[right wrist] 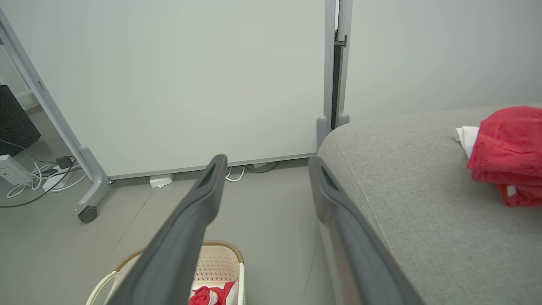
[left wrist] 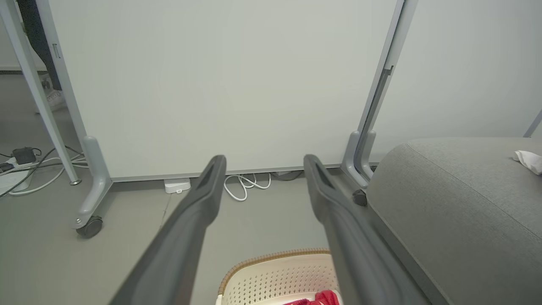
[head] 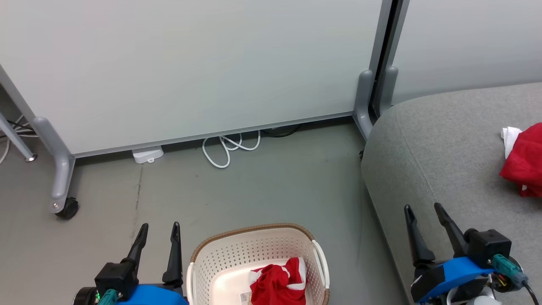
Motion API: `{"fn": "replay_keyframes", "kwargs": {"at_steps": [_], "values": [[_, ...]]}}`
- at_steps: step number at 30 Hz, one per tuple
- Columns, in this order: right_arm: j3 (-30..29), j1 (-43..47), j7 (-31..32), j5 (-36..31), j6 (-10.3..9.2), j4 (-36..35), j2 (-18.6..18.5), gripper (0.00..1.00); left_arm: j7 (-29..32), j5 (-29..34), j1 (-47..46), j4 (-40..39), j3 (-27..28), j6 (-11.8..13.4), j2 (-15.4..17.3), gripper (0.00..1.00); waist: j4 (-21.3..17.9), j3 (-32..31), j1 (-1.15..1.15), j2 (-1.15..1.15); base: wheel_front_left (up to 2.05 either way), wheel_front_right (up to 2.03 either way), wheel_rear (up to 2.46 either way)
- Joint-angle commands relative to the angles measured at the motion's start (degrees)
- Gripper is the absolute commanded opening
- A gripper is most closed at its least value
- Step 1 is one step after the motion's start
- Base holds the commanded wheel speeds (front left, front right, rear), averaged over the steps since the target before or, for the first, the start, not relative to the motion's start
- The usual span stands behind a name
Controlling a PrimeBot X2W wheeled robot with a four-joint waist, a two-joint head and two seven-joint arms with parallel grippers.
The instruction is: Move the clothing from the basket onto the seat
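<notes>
Red clothing (head: 279, 286) in basket (head: 254, 250), on seat (head: 444, 148)

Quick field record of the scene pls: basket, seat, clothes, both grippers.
basket: on floor, left of seat
seat: grey, at right of head view
garment in basket: one, red with white trim, crumpled
garment on seat: one, red, cut off by the head view's right edge
left gripper: open, empty, left of basket
right gripper: open, empty, by seat's edge
cable: white, on floor by the panel

Grey floor (head: 275, 182) bears the basket (head: 237, 254); seat (head: 444, 148) bears red clothing (head: 525, 163).
</notes>
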Motion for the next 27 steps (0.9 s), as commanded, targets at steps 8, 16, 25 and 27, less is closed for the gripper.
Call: {"fn": "replay_keyframes", "kwargs": {"at_steps": [8, 16, 25, 27], "values": [[1.39, 3.26, 1.25, -0.41, 0.01, -2.4, 0.79, 1.0, -0.27, 1.18, 0.61, 1.72, 2.73, -0.48, 0.01, 1.0, 2.88, -1.24, 0.01, 0.0, 0.0, 0.0, 0.0], [1.89, 4.46, 2.17, -0.17, 0.01, -4.2, 1.08, 1.0, -0.27, 1.26, 0.78, 2.01, 3.42, -0.5, 0.1, 1.0, 4.48, -1.63, 0.01, 0.0, 0.0, 0.0, 0.0], [1.67, 5.21, 1.99, 0.53, 0.01, -4.16, 1.22, 1.0, -0.27, 1.03, 1.04, 1.74, 3.17, -0.51, 0.28, 1.0, 4.78, -1.39, 0.01, 0.0, 0.0, 0.0, 0.0], [1.66, 5.22, 1.96, 0.51, 0.01, -4.08, 1.23, 1.0, -0.27, 0.99, 1.08, 1.65, 2.98, -0.51, 0.24, 1.0, 4.75, -1.25, 0.01, 0.0, 0.0, 0.0, 0.0]]}}
